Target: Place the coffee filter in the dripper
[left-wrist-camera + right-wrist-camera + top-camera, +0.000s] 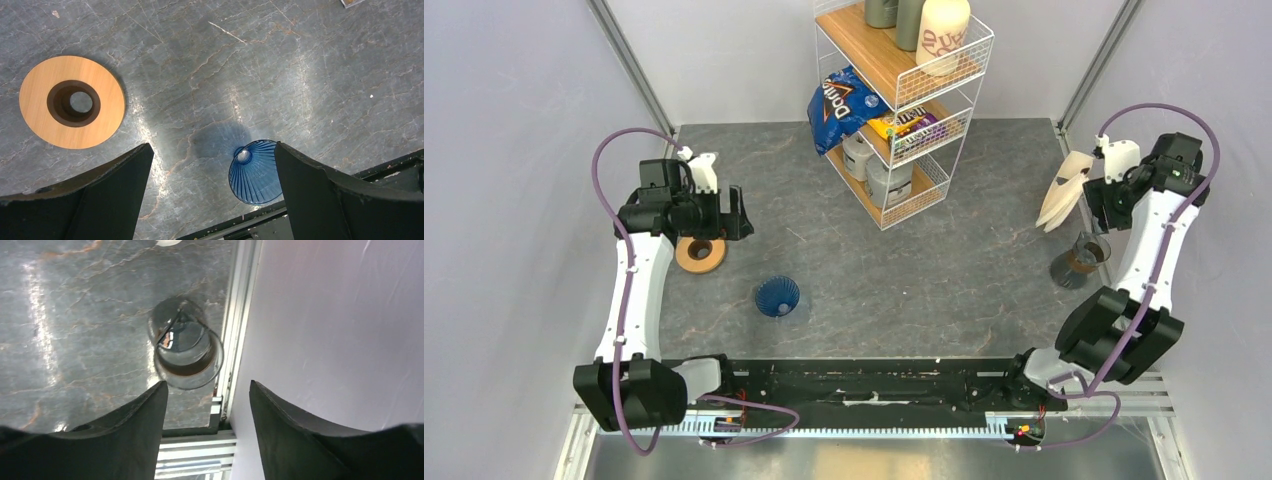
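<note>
The blue ribbed dripper [777, 296] sits on the grey table in front of the left arm. In the left wrist view the dripper [255, 172] lies just inside the right finger, narrow end toward the upper left. My left gripper [732, 215] [212, 150] is open and empty, held above the table between the wooden ring and the dripper. The white paper coffee filter [1064, 190] lies at the far right, just left of my right gripper [1107, 200]. My right gripper [207, 385] is open and empty; only a sliver of the filter [169, 242] shows at that view's top edge.
A tan wooden ring [700, 252] [72, 102] lies under the left wrist. A dark glass cup [1084, 258] [187, 357] stands by the right table edge and wall. A wire shelf [904, 100] with snacks and canisters stands at the back centre.
</note>
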You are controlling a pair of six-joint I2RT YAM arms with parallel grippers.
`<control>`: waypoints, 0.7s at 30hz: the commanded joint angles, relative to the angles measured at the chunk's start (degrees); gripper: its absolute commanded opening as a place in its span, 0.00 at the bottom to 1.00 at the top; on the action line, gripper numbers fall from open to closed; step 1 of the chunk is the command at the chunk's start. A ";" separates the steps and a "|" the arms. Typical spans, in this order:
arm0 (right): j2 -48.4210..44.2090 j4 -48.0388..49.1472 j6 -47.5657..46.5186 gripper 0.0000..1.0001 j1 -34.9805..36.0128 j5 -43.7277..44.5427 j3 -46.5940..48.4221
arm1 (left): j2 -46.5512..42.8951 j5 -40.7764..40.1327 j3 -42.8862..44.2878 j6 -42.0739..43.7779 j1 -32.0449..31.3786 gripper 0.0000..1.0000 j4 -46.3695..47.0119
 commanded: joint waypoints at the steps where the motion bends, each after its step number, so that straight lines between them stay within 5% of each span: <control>1: 2.68 7.63 -4.46 0.64 -0.87 2.49 1.89 | 0.54 2.17 1.88 -1.67 -0.47 1.00 1.71; 11: 7.15 16.22 -10.93 0.44 -0.95 7.38 -1.73 | 1.19 1.33 2.90 -2.29 -0.57 1.00 1.78; 21: 12.80 18.53 -12.61 0.41 -1.67 10.75 -4.47 | 1.50 1.30 2.37 -1.94 -0.58 1.00 2.28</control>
